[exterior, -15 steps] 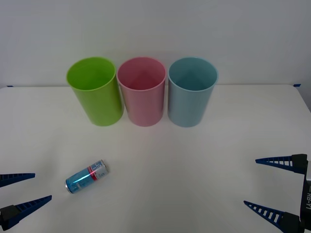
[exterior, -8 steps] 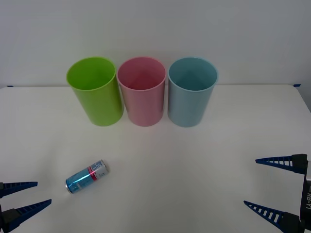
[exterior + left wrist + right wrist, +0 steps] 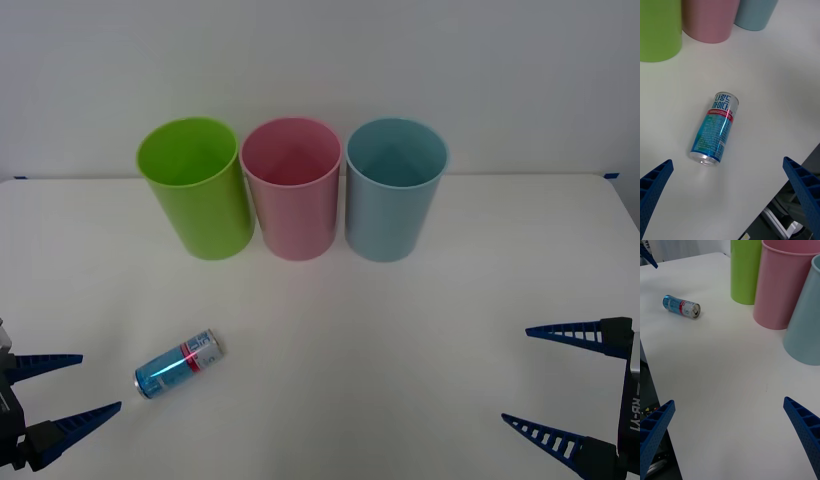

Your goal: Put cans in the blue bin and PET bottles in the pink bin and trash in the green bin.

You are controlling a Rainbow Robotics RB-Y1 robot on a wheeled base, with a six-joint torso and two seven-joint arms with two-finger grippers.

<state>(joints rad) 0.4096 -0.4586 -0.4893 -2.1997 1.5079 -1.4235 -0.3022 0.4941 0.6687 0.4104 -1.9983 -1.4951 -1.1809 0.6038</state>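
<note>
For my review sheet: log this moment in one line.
can: lying on table, untouched | left gripper: open beside can | right gripper: open, idle | blue bin: upright

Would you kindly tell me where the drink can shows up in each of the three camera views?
Front view: the can lies on its side, lower left, before the green bin.
Right wrist view: can upper left on the table.
Left wrist view: can near the centre.
Shared landmark: the pink bin, between green and blue.
</note>
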